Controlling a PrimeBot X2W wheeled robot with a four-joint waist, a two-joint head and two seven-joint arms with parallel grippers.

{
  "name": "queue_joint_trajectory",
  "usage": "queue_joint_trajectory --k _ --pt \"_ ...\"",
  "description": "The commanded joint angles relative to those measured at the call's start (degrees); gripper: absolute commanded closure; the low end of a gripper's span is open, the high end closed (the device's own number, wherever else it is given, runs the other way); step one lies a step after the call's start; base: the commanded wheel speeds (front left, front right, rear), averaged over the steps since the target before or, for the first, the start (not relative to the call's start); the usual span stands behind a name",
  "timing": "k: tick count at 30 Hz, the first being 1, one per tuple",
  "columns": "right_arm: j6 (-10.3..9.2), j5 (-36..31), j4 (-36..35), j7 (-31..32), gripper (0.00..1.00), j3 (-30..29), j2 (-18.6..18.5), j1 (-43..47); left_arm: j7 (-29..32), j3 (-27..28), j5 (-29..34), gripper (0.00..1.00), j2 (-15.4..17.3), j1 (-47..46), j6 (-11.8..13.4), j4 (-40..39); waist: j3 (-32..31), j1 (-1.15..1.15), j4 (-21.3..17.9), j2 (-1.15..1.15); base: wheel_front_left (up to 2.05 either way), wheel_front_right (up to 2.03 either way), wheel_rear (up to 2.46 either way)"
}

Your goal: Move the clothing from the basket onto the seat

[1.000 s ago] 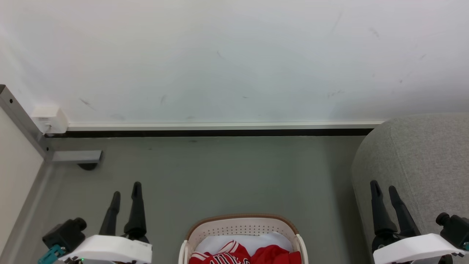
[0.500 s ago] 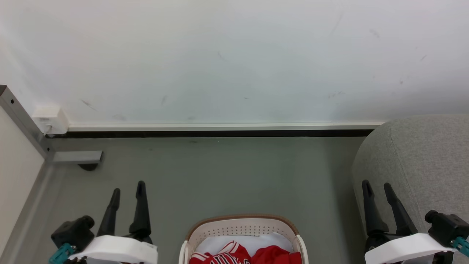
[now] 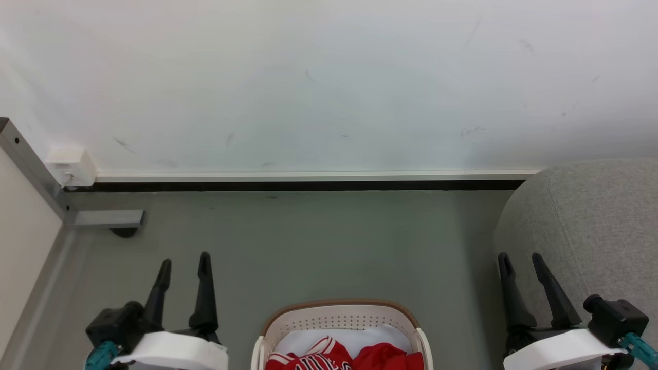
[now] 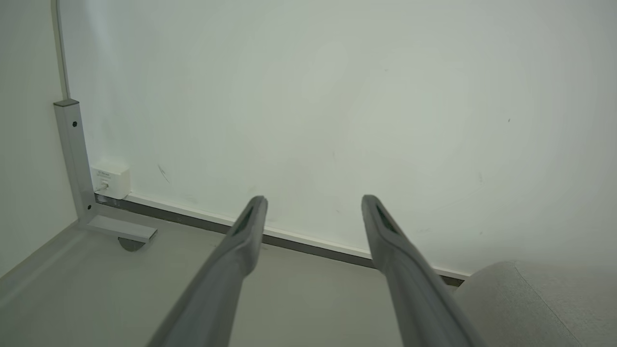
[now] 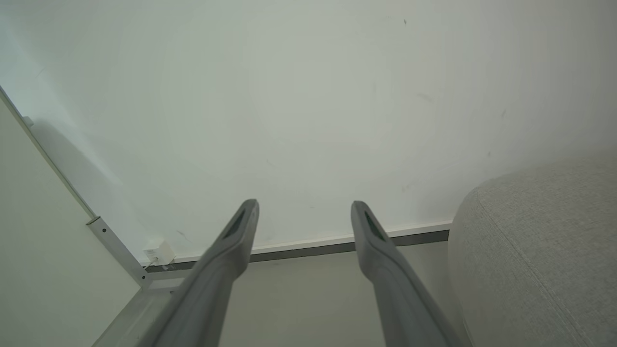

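Beyond grey floor (image 3: 318, 246), white wall (image 3: 329, 77)

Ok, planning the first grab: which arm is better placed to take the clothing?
Probably right: left claw and right claw both hang open beside the basket, but only the right is by the seat.

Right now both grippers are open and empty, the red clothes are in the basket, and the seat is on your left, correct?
Not quite: the head view shows the seat on my right, beside the right gripper. The rest holds: it and the left gripper are open and empty, and the red clothes lie in the basket.
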Motion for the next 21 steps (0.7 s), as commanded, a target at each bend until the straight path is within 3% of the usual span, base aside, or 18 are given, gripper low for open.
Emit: queue_joint_trajectory --k 1,21 --pt "-0.09 -1.37 -0.27 -0.57 0.0 0.14 -0.18 -1.18 -0.6 -0.16 1.8 0.0 0.5 -0.06 0.21 -0.38 -0.01 0.0 0.08 0.0 0.0 0.0 0.0" --pt "-0.11 -8.09 0.05 -2.8 0.0 1.63 -0.03 -1.47 -2.8 -0.97 9.91 0.0 0.57 -0.12 0.93 -0.32 0.15 0.0 0.25 0.0 0.0 0.0 0.0"
